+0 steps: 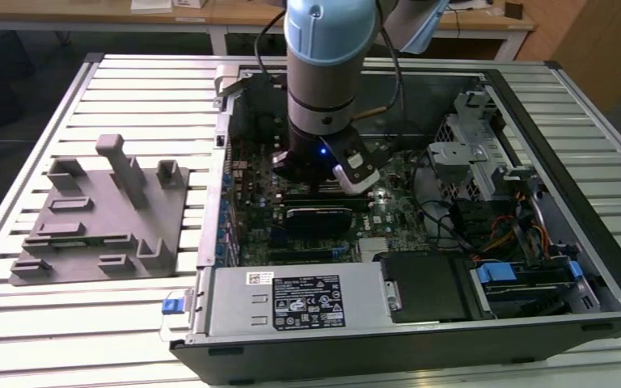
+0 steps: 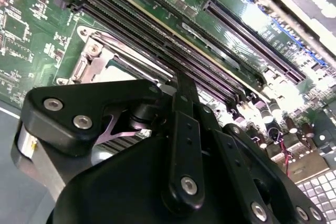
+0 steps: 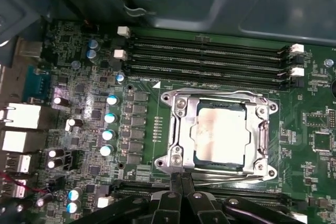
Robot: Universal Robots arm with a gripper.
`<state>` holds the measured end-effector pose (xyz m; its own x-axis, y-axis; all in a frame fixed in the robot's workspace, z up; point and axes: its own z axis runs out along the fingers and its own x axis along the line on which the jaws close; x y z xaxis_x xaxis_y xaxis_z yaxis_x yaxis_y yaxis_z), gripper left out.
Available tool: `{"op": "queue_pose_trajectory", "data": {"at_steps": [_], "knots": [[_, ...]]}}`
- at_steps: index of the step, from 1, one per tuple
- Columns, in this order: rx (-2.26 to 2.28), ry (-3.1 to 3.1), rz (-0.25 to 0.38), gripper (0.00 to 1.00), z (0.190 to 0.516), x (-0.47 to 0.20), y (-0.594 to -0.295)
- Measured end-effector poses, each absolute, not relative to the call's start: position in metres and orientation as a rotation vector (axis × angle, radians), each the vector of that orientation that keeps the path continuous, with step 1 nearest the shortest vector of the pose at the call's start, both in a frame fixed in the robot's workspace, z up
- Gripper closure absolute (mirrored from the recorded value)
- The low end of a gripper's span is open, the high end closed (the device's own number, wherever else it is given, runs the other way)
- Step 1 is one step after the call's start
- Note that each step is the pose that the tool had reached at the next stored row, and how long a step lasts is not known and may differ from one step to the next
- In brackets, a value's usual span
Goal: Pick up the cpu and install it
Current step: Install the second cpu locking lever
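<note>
The black two-finger gripper (image 3: 181, 192) hangs low over the green motherboard (image 3: 84, 77) inside the open dark computer case (image 1: 601, 267), its fingers drawn together with nothing between them, tips at the edge of the silver metal socket frame (image 3: 176, 129). The cpu (image 3: 219, 131), a flat square chip with a silvery-grey top, lies seated within that frame, just beside the black memory slots (image 3: 210, 56). In the exterior view, a grey plastic tray with upright posts (image 1: 100, 234) rests on the slatted metal table (image 1: 52, 323), on the exterior view's left of the case.
</note>
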<state>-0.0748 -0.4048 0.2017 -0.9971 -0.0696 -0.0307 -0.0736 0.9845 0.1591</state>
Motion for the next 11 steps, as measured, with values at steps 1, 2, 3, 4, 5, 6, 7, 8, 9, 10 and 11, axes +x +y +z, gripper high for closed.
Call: {"op": "queue_pose_trajectory", "data": {"at_steps": [1,2,3,4,5,6,7,8,9,10,11], "knots": [[-0.112,3.104,0.256,0.89,0.202,-0.076,-0.406],[-0.112,3.103,0.262,0.89,0.202,-0.076,-0.406],[-0.112,3.103,0.267,0.89,0.201,-0.077,-0.407],[-0.112,3.102,0.272,0.89,0.201,-0.078,-0.408],[-0.112,3.101,0.278,0.89,0.201,-0.078,-0.409],[-0.112,3.100,0.289,0.89,0.201,-0.079,-0.410],[-0.111,3.099,0.301,0.89,0.201,-0.079,-0.411],[-0.111,3.097,0.313,0.89,0.201,-0.080,-0.412],[-0.111,3.096,0.324,0.89,0.201,-0.081,-0.413],[-0.111,3.095,0.333,0.89,0.201,-0.081,-0.415],[-0.111,3.094,0.340,0.89,0.201,-0.082,-0.416]]}}
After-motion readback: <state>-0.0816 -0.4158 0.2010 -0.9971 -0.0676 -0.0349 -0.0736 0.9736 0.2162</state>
